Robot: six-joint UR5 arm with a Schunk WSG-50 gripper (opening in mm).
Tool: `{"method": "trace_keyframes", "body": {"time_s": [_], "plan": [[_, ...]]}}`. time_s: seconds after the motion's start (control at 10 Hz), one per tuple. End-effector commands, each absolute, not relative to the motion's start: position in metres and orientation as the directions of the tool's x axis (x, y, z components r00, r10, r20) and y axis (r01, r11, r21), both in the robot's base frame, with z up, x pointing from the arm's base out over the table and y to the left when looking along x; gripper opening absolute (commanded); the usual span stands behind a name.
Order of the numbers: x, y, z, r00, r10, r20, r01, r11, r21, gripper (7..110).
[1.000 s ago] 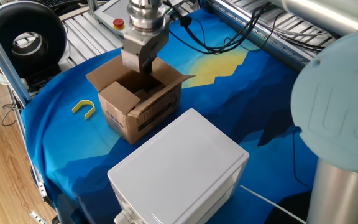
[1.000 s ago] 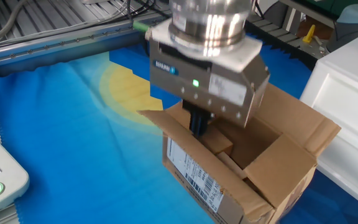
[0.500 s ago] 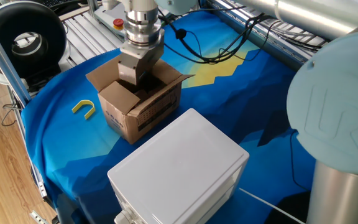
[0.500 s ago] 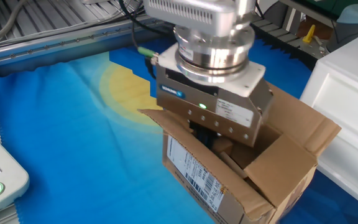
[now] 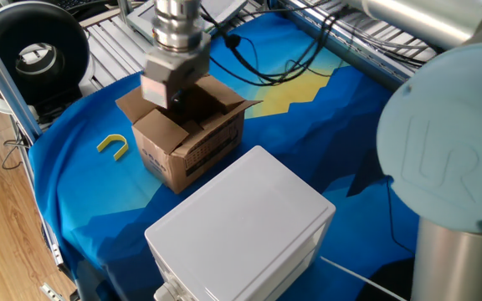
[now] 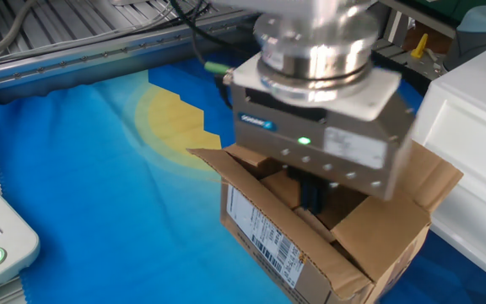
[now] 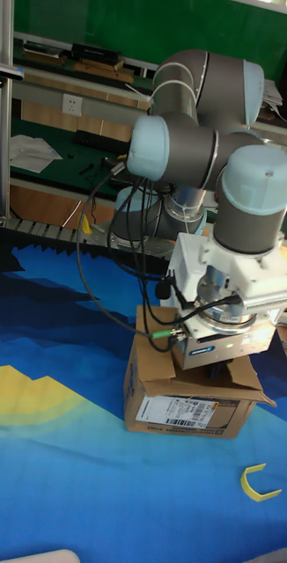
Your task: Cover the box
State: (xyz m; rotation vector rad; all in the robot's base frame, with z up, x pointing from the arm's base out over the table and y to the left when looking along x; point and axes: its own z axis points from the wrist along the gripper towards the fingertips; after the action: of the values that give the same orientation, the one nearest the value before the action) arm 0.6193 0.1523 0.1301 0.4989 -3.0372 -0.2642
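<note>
The box [image 5: 192, 140] is a small brown carton with black print on its side, standing on the blue cloth with its four flaps spread open. It also shows in the other fixed view [image 6: 287, 247] and in the tall fixed view [image 7: 189, 406]. My gripper [image 5: 167, 102] hangs straight down over the box's open top, toward its left flap. Its dark fingers [image 6: 310, 196] reach just inside the opening, pressed together with nothing between them. The gripper body hides much of the box's inside.
A large white plastic box [image 5: 241, 224] stands just in front of the carton, close to its right flap [image 6: 472, 127]. A yellow U-shaped piece [image 5: 114, 145] lies on the cloth to the left. Black cables [image 5: 284, 60] trail behind the carton.
The gripper has slid sideways over the open box, leftward in one fixed view and rightward in the other. The box and its flaps have not moved.
</note>
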Motion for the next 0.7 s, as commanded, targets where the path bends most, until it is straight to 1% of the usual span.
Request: {"method": "trace_keyframes", "body": {"time_s": [0.0,0.2,0.3,0.4,0.5,0.6], "plan": [[0.616,0.179,0.165,-0.955,-0.289,0.068,-0.27,0.941,0.205,7],[0.621,0.178,0.175,-0.95,-0.298,0.088,-0.285,0.948,0.14,7],[0.622,0.179,0.172,-0.952,-0.295,0.084,-0.282,0.95,0.134,7],[0.626,0.17,0.168,-0.953,-0.291,0.083,-0.283,0.954,0.102,7],[0.634,0.148,0.163,-0.951,-0.301,0.068,-0.298,0.954,0.043,7],[0.639,0.121,0.161,-0.934,-0.352,0.062,-0.352,0.936,0.007,7]]}}
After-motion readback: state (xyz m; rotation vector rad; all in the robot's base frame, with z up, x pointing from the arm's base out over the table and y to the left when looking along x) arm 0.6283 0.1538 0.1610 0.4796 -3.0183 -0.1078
